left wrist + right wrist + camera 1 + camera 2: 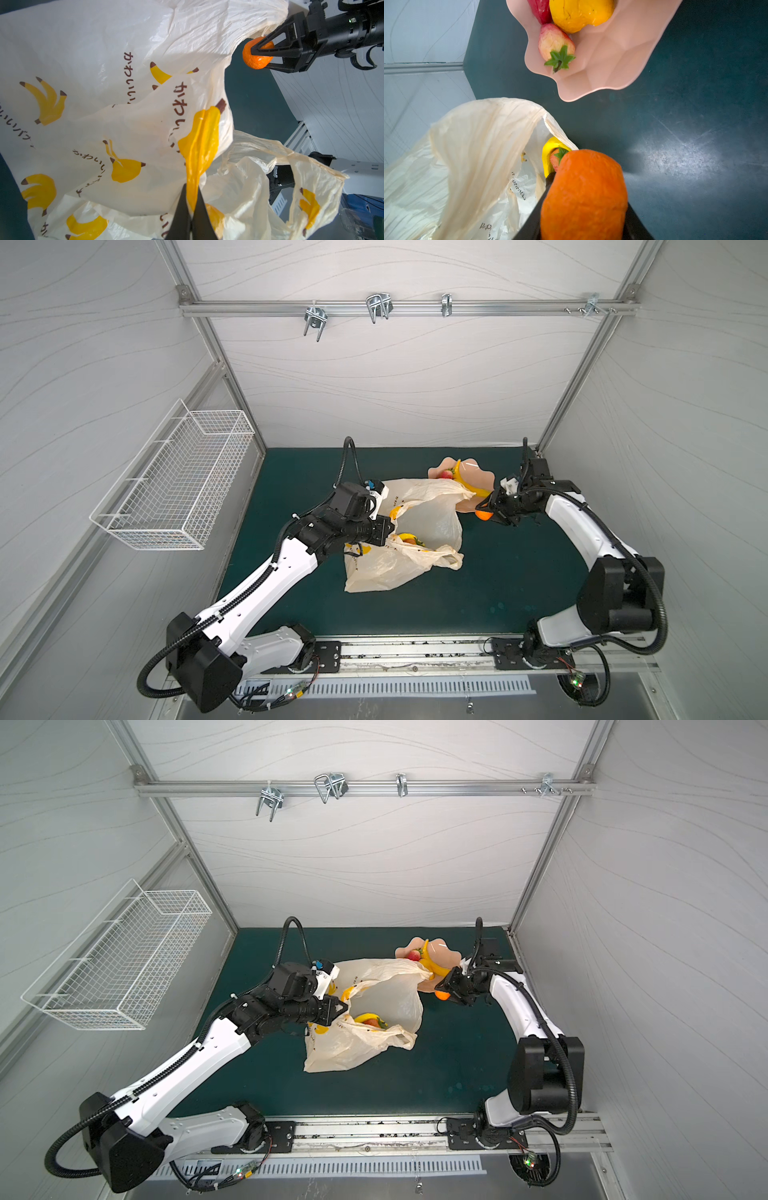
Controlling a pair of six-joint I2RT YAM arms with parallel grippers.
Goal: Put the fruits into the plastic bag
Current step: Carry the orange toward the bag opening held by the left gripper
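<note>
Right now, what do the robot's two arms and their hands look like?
The left arm and right arm match: white shells on the long links, black housings at the joints, and a black ribbed cable hose running along each. The left hand and right hand are black, each with two pointed fingers; the right hand's are open triangular frames.

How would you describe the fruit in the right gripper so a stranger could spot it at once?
On the dark green mat, find the wavy pink dish at the far side, beside the cream plastic bag. At the dish's near edge the right gripper holds an orange. Round and orange, it alone is gripped, unlike the yellow banana and red strawberry in the dish.
</note>
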